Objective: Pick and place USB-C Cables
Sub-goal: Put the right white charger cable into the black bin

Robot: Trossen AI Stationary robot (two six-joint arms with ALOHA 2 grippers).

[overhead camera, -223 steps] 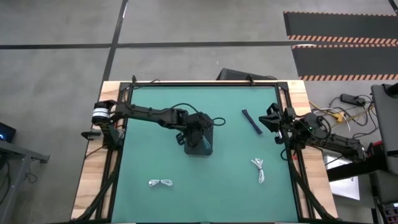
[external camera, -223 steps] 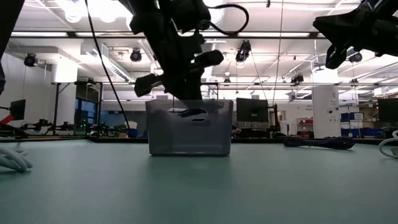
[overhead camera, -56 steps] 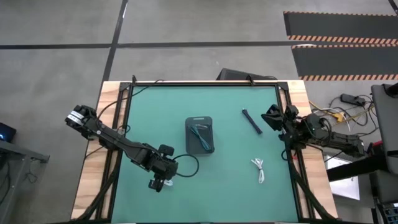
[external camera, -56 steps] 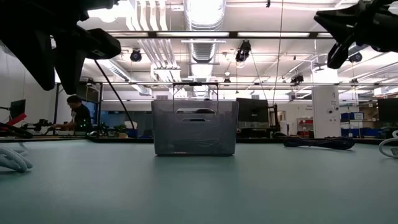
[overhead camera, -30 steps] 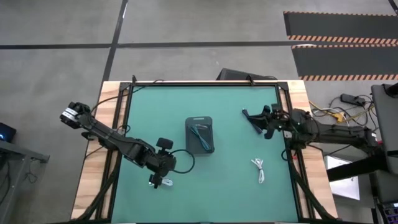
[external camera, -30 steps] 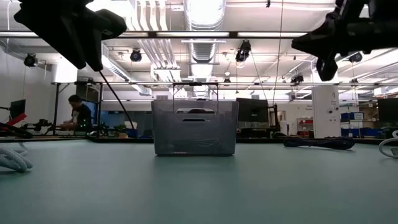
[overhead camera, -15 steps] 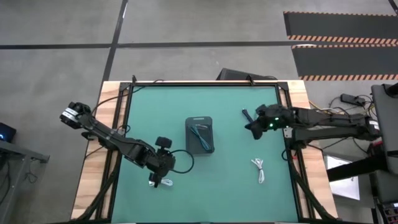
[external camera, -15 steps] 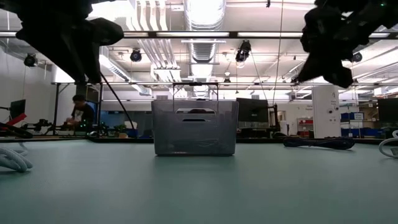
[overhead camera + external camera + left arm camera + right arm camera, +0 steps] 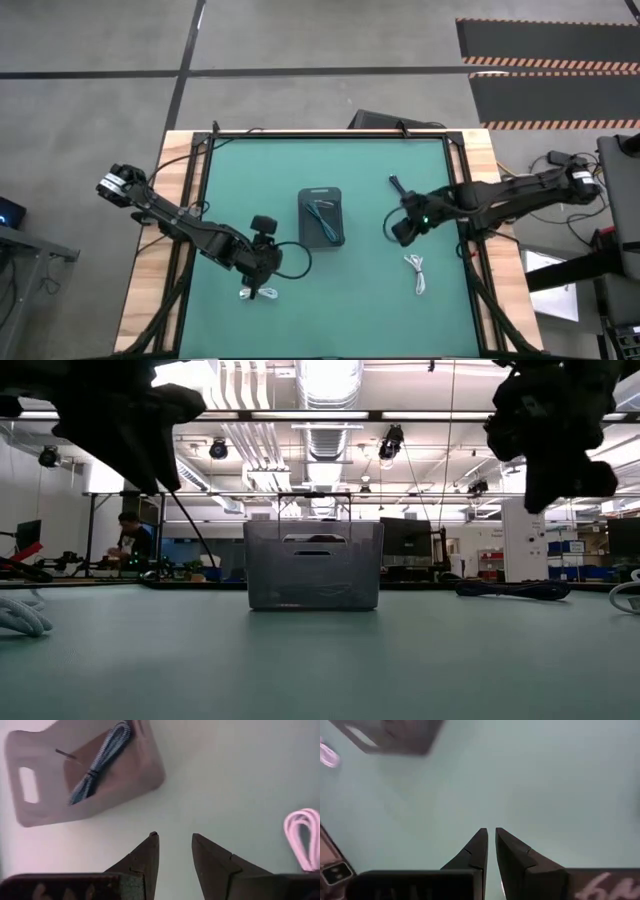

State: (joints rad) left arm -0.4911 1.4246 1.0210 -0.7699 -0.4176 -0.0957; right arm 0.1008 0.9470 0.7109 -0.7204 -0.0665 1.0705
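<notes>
Just beside the left gripper, slightly open and empty, lies the white cable, its length crosswise.

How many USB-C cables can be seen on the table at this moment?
4: a teal cable inside the grey tray, a dark cable by the right arm, a white one below it, another white one partly under the left hand.

Dark jointed arms, black wires, tapered fingers
</notes>
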